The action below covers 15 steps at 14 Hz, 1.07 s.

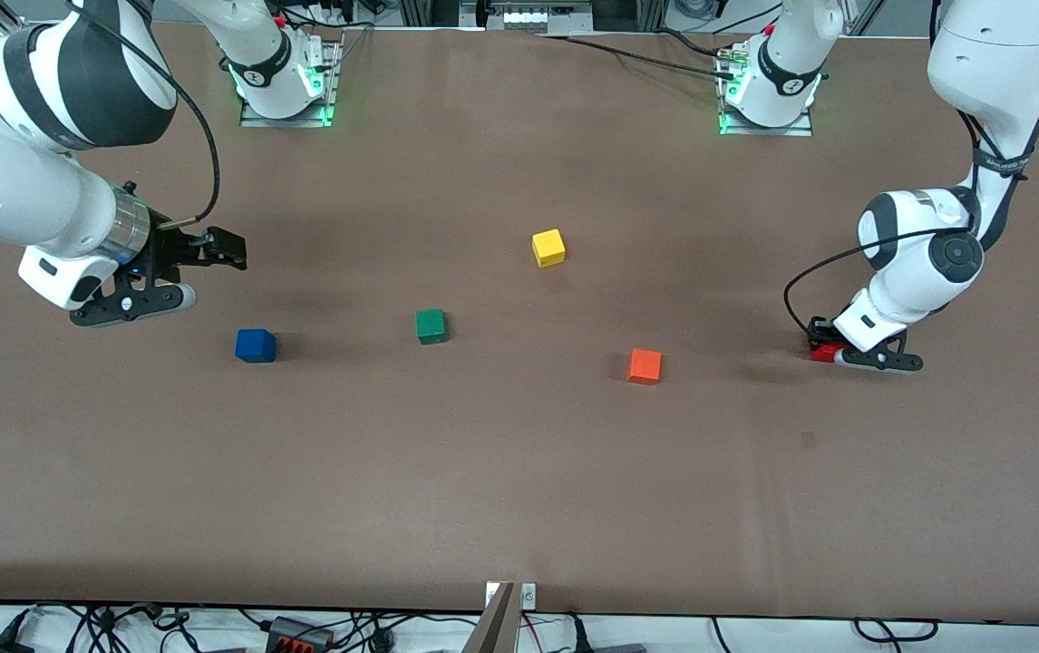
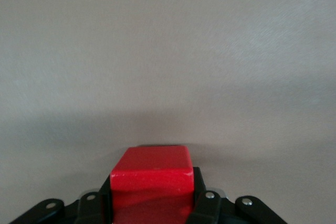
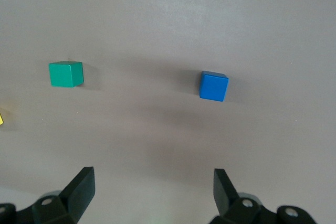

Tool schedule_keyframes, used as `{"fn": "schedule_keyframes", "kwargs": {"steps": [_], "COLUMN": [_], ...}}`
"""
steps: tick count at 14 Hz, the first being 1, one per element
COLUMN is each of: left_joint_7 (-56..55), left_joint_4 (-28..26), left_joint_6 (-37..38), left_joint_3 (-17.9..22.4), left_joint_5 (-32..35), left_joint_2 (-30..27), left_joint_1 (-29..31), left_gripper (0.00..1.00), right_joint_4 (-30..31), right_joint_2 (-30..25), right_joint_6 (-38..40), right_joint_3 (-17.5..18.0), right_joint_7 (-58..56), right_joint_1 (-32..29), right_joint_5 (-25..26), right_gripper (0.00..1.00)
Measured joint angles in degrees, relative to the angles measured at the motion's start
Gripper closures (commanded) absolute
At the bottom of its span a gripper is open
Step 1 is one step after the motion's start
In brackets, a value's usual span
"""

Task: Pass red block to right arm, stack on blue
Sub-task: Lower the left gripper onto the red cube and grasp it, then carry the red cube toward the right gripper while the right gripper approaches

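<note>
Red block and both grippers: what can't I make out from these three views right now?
- Red block: in the front view only a sliver shows under the left gripper; in the left wrist view its lower part is cut off by the edge, so table contact is unclear.
- Right gripper: open, waiting above the table beside the blue block; its body is cut off in the right wrist view.

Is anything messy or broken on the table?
Nothing stands out. The left gripper is shut on the red block at table level. The blue, green, yellow and orange cubes sit flat and apart.
</note>
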<state>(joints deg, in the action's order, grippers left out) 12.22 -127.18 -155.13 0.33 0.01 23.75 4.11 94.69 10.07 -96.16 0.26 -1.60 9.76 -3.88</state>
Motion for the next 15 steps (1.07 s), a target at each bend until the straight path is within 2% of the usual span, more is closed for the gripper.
{"fn": "schedule_keyframes", "kwargs": {"steps": [2,3,7,12,15], "left_joint_7": [2.5,3.5,7.3,14.0,16.8], "left_joint_4": [1.3,2.8,13.7,28.2,32.4], "left_joint_6": [2.4,5.9,25.5,47.3,53.7], "left_joint_3": [-0.1,-0.1,-0.3,-3.9,-7.5], "left_joint_5": [0.0,0.0,0.0,-0.4,-6.5], "left_joint_2": [-1.4,-2.1,-4.4,-4.7,-4.7], "left_joint_1": [0.0,0.0,0.0,-0.2,-0.5], "left_gripper": [0.84,0.84,0.84,0.84,0.84], "right_joint_4": [-0.3,-0.7,-2.7,-2.9,-3.0], "right_joint_2": [0.2,0.6,3.2,6.2,8.8], "right_joint_6": [-0.1,-0.2,-1.0,-4.7,-7.5], "right_joint_3": [0.0,0.0,0.0,0.0,0.0], "right_joint_7": [0.0,-0.1,-0.1,-0.1,-0.1], "right_joint_1": [0.0,0.0,0.3,0.5,0.7], "right_joint_5": [0.0,0.0,-1.2,-19.3,-32.2], "right_gripper": [0.00,0.00,0.00,0.00,0.00]}}
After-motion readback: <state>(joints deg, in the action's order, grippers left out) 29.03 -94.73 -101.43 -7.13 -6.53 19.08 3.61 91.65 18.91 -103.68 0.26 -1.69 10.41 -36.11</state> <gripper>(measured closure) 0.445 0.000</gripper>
